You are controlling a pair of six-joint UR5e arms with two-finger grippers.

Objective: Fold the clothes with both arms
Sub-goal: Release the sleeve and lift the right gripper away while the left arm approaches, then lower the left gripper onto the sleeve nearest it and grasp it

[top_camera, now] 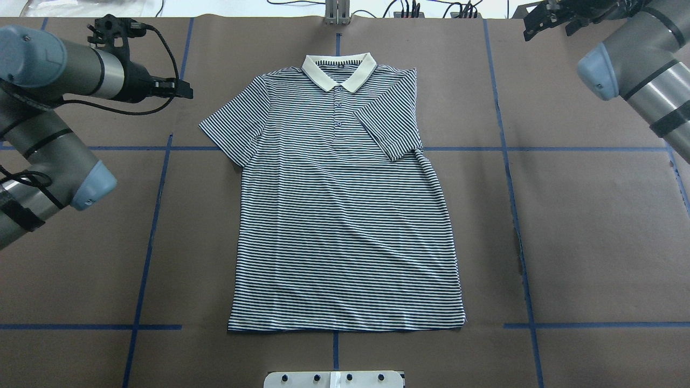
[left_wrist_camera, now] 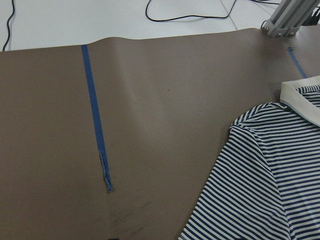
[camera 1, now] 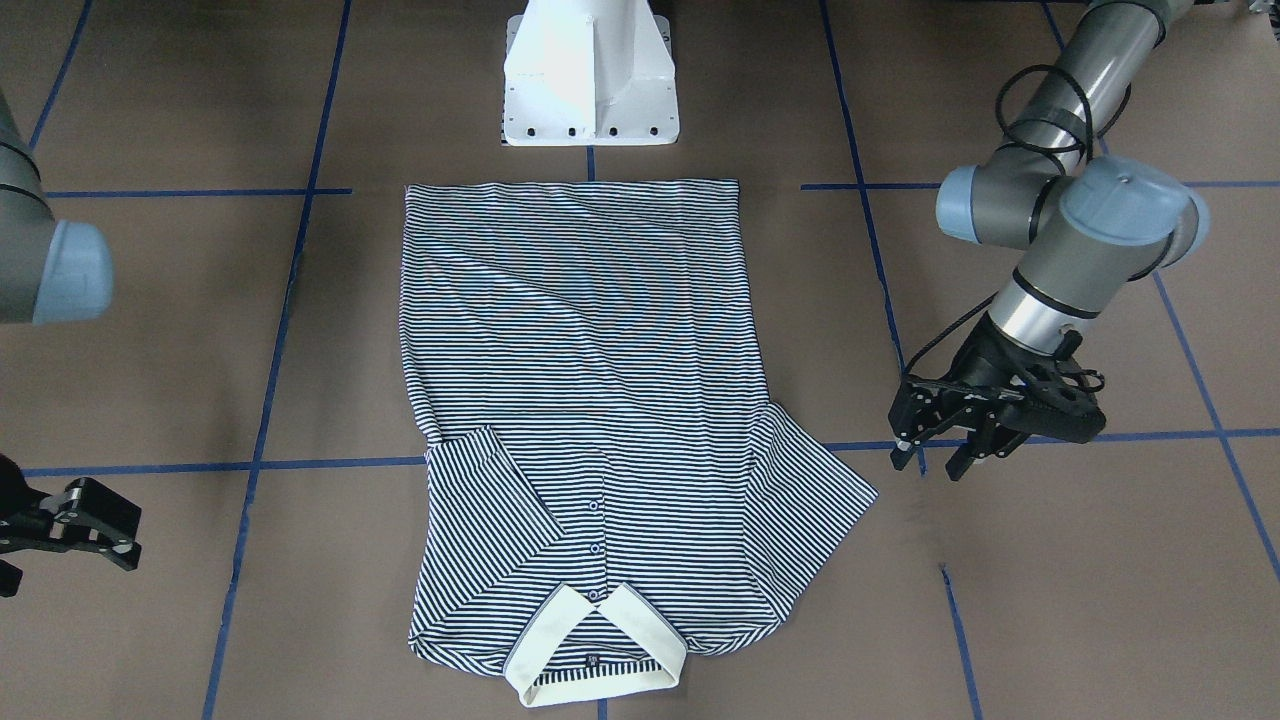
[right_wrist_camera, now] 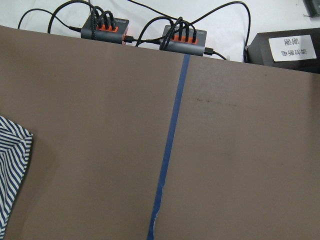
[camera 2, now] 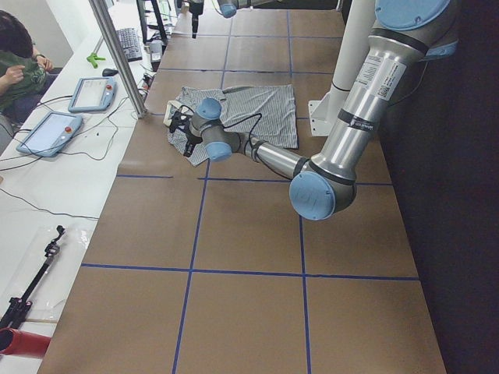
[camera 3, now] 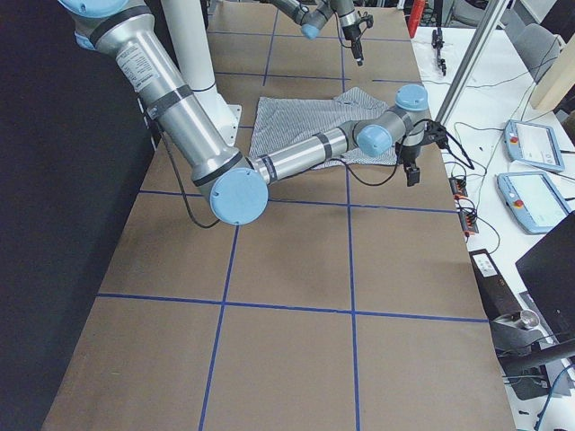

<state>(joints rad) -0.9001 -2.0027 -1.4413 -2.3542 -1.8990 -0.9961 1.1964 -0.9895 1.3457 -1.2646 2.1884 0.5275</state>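
The polo shirt lies flat and face up mid-table, collar on the side far from the robot, with the right sleeve tucked over the chest and the left sleeve spread out. The left gripper hangs beside that spread sleeve, clear of it, claw wide and empty. The right gripper sits well off the shirt's other side, cut by the frame edge, so I cannot tell its claw

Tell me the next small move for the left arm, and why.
Probably bring the open left gripper over and down onto the edge of the left sleeve. That sleeve lies spread out flat, while the right sleeve is already folded onto the shirt.
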